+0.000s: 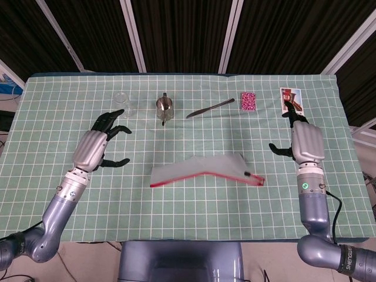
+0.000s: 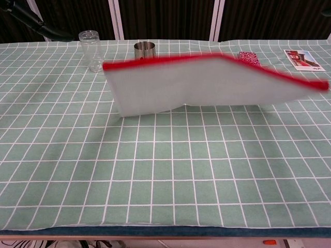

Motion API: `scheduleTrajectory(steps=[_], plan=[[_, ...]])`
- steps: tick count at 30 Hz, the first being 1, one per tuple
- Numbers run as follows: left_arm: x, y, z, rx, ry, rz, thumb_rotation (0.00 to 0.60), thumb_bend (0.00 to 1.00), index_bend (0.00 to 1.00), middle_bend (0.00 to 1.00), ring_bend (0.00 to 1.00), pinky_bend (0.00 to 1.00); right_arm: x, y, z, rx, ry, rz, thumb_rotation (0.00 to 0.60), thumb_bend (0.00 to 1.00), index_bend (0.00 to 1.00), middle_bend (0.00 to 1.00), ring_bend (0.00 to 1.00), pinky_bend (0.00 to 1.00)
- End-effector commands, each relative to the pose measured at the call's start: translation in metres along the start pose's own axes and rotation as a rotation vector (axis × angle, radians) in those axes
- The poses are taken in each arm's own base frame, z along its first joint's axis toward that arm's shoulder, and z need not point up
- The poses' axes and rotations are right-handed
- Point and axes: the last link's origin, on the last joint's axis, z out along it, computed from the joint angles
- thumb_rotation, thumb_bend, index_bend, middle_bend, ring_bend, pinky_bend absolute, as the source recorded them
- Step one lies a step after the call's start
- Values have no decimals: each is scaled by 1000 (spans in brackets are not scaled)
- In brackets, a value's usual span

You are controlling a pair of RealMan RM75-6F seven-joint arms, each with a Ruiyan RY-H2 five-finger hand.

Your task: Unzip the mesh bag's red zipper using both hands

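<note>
The white mesh bag (image 1: 202, 167) with its red zipper edge (image 1: 200, 175) is free of both hands and falling, blurred in the chest view (image 2: 196, 88), with its lower edge near the table. My left hand (image 1: 97, 147) hovers well to the bag's left, fingers spread and empty. My right hand (image 1: 302, 141) hovers to the bag's right, fingers apart, holding nothing. A small dark zipper pull (image 1: 248, 174) shows near the bag's right end.
Along the far side of the green checked cloth (image 1: 176, 217) stand a clear glass jar (image 1: 122, 101), a metal cup (image 1: 164, 107), a knife (image 1: 210, 108), a pink patterned packet (image 1: 248, 101) and a picture card (image 1: 291, 101).
</note>
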Motion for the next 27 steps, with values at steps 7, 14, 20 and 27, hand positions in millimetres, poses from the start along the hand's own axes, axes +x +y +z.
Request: scheduleTrajectory(steps=[7, 14, 20, 27], plan=[[9, -6, -14, 17, 4, 14, 600, 81, 288, 7, 0, 0, 6, 10, -11, -6, -5, 2, 600, 240, 0, 235, 214, 401], [18, -31, -46, 70, -7, 119, 600, 82, 180, 0, 0, 0, 6, 28, -34, 29, -22, -70, 600, 170, 0, 166, 153, 299], [29, -67, -95, 157, -22, 299, 600, 81, 110, 0, 0, 0, 4, 60, -64, 86, 1, -197, 600, 125, 0, 32, 60, 263], [40, -110, -160, 311, 10, 336, 600, 81, 11, 0, 0, 0, -2, 112, -99, 81, 19, -246, 600, 97, 0, 0, 0, 239]])
